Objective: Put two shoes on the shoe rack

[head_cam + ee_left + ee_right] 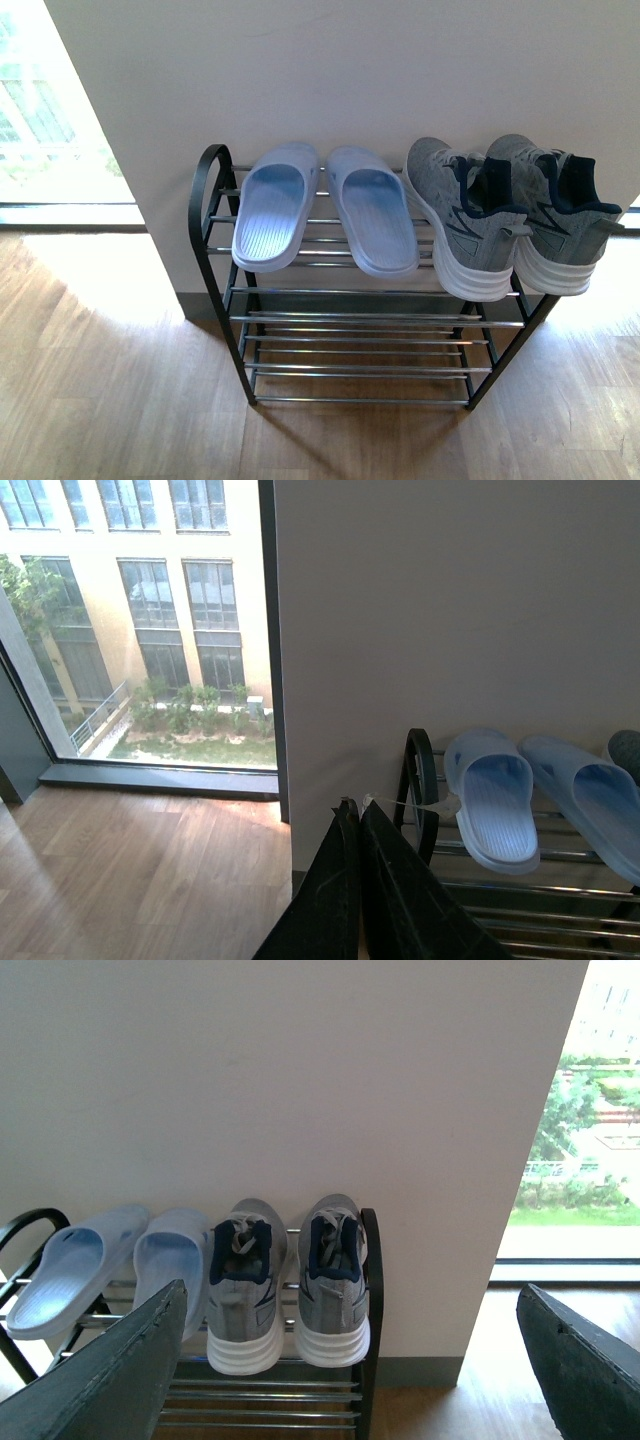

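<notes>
The two shoes, a left grey sneaker (455,215) and a right grey sneaker (552,210), sit side by side with a small gap between them on the top tier of the shoe rack (360,330), at the end farthest from its curved black side frame (207,200). Their toes point toward the wall (350,80) and their thick white heels hang slightly over the front bar. Beside them on the same tier, filling the rest of it up to the curved frame, lies a pair of pale blue slippers (325,210), also toes to the wall. The lower tiers of chrome bars hold nothing visible. The rack stands against the wall on a wooden floor (120,400), with a bright window (50,110) off beyond the curved frame. The left gripper (358,815) shows its dark fingers pressed together, holding nothing, at a distance from the rack. The right gripper (350,1360) has its fingers spread wide, empty, facing the sneakers from a distance.
</notes>
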You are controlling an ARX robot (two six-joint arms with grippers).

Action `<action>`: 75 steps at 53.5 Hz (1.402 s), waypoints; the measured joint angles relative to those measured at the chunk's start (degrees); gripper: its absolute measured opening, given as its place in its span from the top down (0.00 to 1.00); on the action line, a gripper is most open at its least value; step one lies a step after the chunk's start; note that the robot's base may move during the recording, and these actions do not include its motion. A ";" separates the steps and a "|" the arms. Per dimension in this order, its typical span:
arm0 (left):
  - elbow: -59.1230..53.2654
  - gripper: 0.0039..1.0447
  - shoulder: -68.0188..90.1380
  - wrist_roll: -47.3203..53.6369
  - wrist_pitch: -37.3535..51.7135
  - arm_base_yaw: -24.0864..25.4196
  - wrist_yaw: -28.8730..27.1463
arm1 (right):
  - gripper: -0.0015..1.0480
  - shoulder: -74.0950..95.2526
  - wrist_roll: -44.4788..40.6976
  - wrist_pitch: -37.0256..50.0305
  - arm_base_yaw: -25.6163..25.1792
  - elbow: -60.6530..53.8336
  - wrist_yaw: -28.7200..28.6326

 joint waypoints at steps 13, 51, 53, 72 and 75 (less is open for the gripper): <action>0.00 0.99 -4.70 0.00 -4.59 0.00 0.00 | 0.09 0.00 0.00 0.00 0.00 0.00 0.00; 0.02 0.50 -14.95 0.00 -15.96 0.02 0.00 | 0.09 -0.02 0.00 0.00 0.00 0.00 0.00; 0.02 0.45 -14.95 -0.02 -15.96 0.02 0.00 | 0.09 -0.02 0.00 0.00 0.02 0.00 0.00; 0.02 0.09 -14.97 0.00 -15.96 0.02 0.00 | 0.09 0.00 0.00 0.00 0.00 0.00 -0.02; 0.02 0.09 -14.99 0.00 -15.96 0.02 0.02 | 0.09 -0.02 0.00 0.00 0.00 0.00 0.04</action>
